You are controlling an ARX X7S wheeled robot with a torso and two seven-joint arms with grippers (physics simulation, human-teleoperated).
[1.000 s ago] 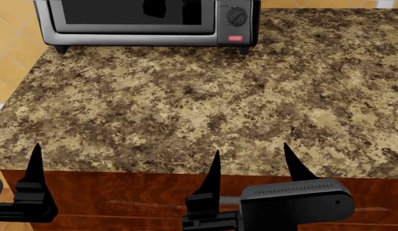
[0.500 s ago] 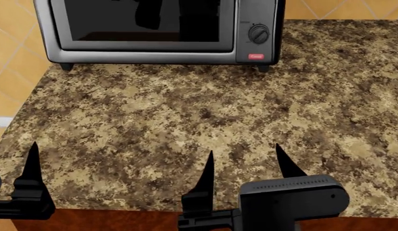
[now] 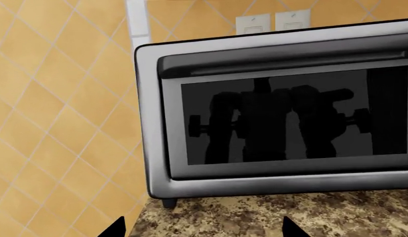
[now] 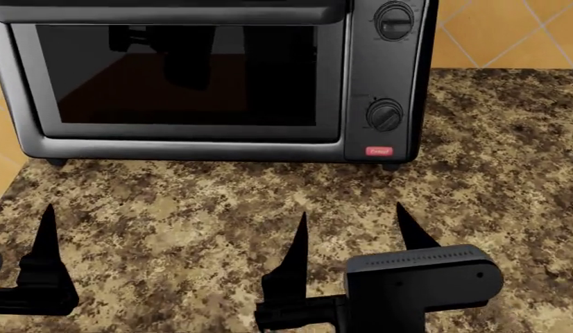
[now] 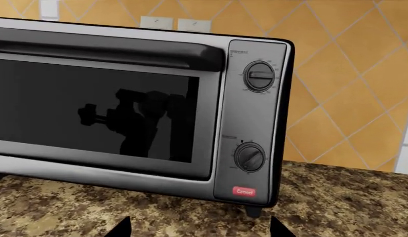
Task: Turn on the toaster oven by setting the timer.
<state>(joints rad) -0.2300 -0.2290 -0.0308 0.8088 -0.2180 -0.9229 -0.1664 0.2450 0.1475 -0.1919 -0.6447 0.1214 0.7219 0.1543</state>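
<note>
We see a black and silver-grey toaster oven (image 4: 194,83), its red button (image 4: 379,151), a brown-speckled granite counter (image 4: 175,208) and orange tiles (image 5: 349,74).

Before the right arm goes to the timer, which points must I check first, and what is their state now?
1. Timer in view: ok, the lower dial on the toaster oven, above the red button.
2. Right tool open: ok, fingers apart.
3. Right tool at the timer: not ok, it is over the countertop, short of the oven.
4. Path to the timer free: ok.
5. Left tool out of the way: ok, open, facing the door's far end.
6. Timer's setting: cannot tell.
</note>
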